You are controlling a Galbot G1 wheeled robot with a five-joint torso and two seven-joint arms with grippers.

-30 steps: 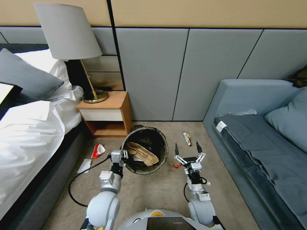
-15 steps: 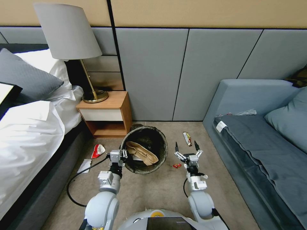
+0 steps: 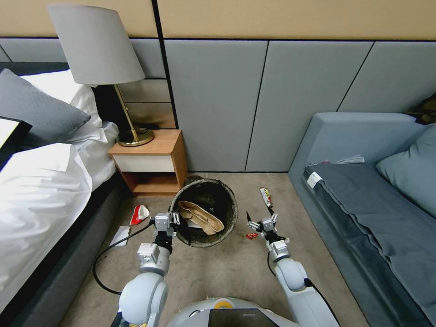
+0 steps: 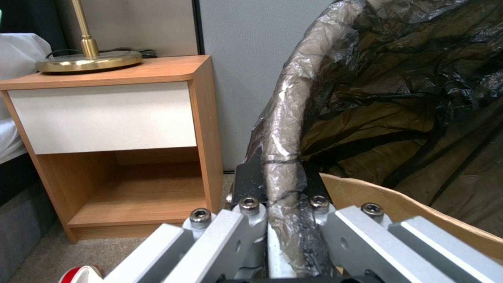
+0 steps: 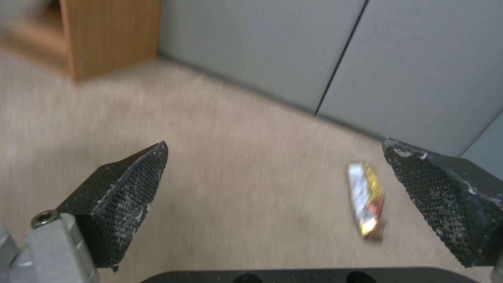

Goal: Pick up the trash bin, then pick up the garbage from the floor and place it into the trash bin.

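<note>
The trash bin [image 3: 232, 196], lined with a black bag, hangs just off the carpet with my left gripper [image 3: 164, 221] shut on its left rim [image 4: 283, 118]. A tan paper bag [image 3: 202, 217] lies inside it. My right gripper [image 3: 260, 213] is open and low over the carpet, to the right of the bin. The yellow snack wrapper [image 3: 265, 196] lies just beyond its fingertips, and in the right wrist view the wrapper [image 5: 367, 200] shows between the spread fingers [image 5: 131, 177]. A small red scrap [image 3: 251, 235] lies beside that wrist. A red-and-white carton [image 3: 140, 214] and white paper [image 3: 120, 235] lie left of the bin.
A wooden nightstand [image 3: 152, 161] with a lamp [image 3: 97, 50] stands behind the bin, against the grey wall panels. The bed [image 3: 41, 195] borders the carpet on the left and a grey sofa [image 3: 363, 200] on the right. A black cable [image 3: 106, 254] loops beside my left arm.
My right arm has reached forward and down, bringing the open gripper closer to the yellow wrapper. The left gripper and bin have shifted slightly.
</note>
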